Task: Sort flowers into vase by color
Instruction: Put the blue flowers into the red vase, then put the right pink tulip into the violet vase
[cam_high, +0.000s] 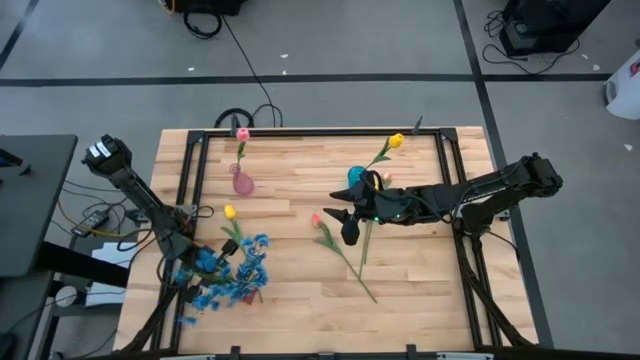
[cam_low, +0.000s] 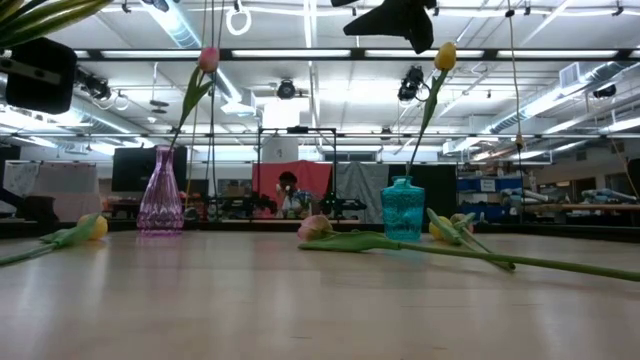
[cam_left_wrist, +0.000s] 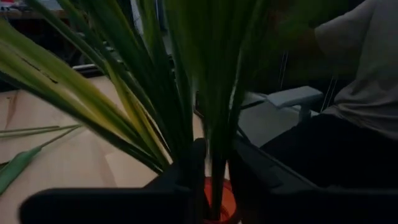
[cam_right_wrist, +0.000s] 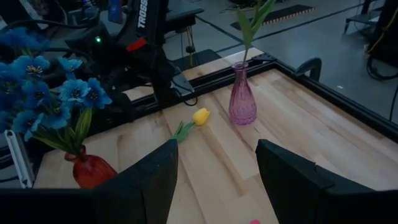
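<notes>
A bunch of blue flowers (cam_high: 235, 275) (cam_right_wrist: 37, 81) stands with its green stems in a small red vase (cam_right_wrist: 92, 171) near the table's left near corner. My left gripper (cam_high: 188, 265) (cam_left_wrist: 219, 171) is at those stems. My right gripper (cam_high: 345, 222) (cam_right_wrist: 217, 168) hovers open above the table's middle, over a pink tulip (cam_high: 317, 220) (cam_low: 315, 225) that lies flat. A yellow tulip (cam_high: 230, 212) (cam_right_wrist: 200, 116) lies near the blue bunch. Another tulip (cam_low: 450, 225) lies beside the teal vase (cam_high: 357, 177). My left gripper has the blue flowers' green stems (cam_left_wrist: 217, 155) between its two fingers, just above the red vase's mouth (cam_left_wrist: 217, 202). The fingers come in roughly level from the table's left side. The stems stand upright in the vase and fan out above the fingers.
A pink glass vase (cam_high: 243, 183) (cam_low: 160, 205) holds one pink tulip. The teal vase (cam_low: 403, 208) holds one yellow tulip. A dark metal frame (cam_high: 190, 170) runs around the wooden table. A seated person (cam_left_wrist: 360, 93) is beyond the table's edge.
</notes>
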